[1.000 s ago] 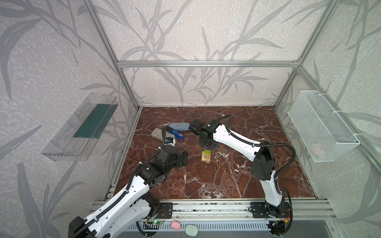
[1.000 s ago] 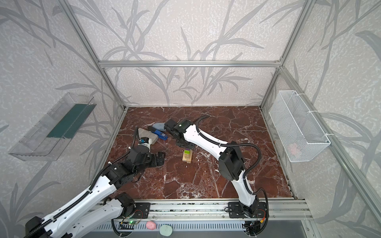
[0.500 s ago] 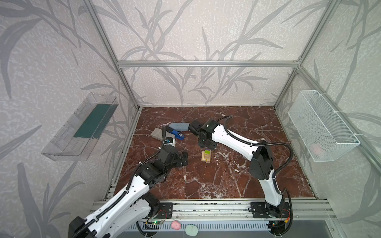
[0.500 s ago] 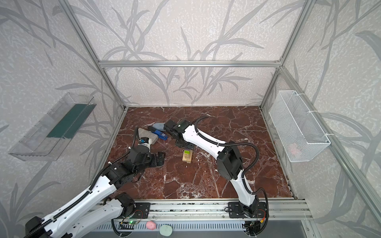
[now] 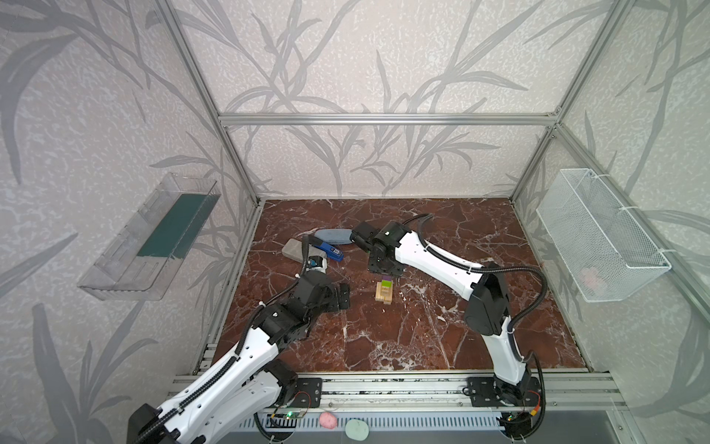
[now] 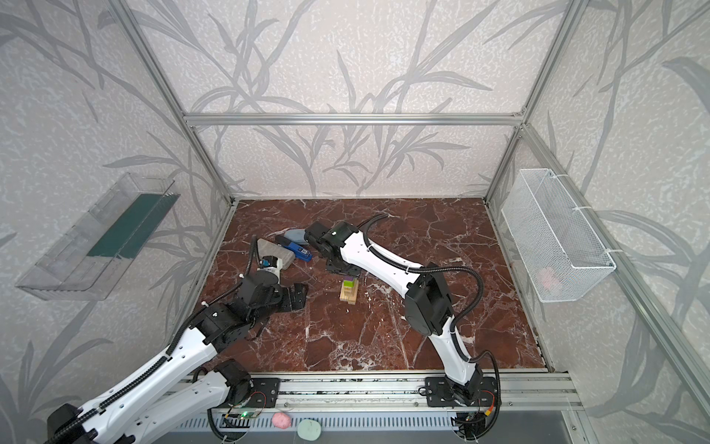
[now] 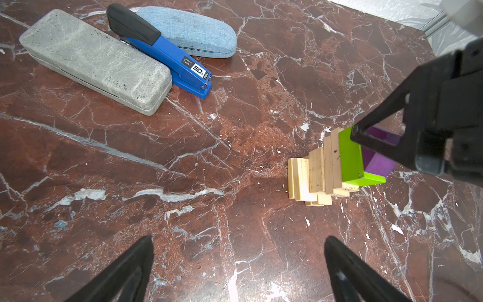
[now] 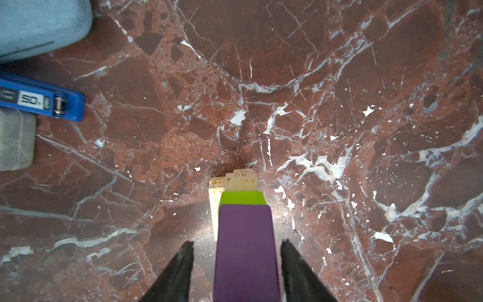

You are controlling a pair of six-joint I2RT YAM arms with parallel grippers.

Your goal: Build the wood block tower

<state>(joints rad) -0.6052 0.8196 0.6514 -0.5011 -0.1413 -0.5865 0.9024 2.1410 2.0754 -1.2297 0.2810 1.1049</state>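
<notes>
While the right gripper (image 8: 237, 242) straddled the purple brick (image 8: 245, 256) with gaps and the left gripper (image 7: 239, 238) gaped wide, stapler (image 5: 327, 250) and cases (image 5: 294, 249) lay centre-left.

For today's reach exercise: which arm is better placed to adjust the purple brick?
Probably right: the right gripper straddles the purple brick atop the tower; the left gripper sits open, well aside.

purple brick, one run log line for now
purple brick: atop green brick on tower | right gripper: open, straddling it, gaps both sides | left gripper: open, empty, apart from tower
</notes>
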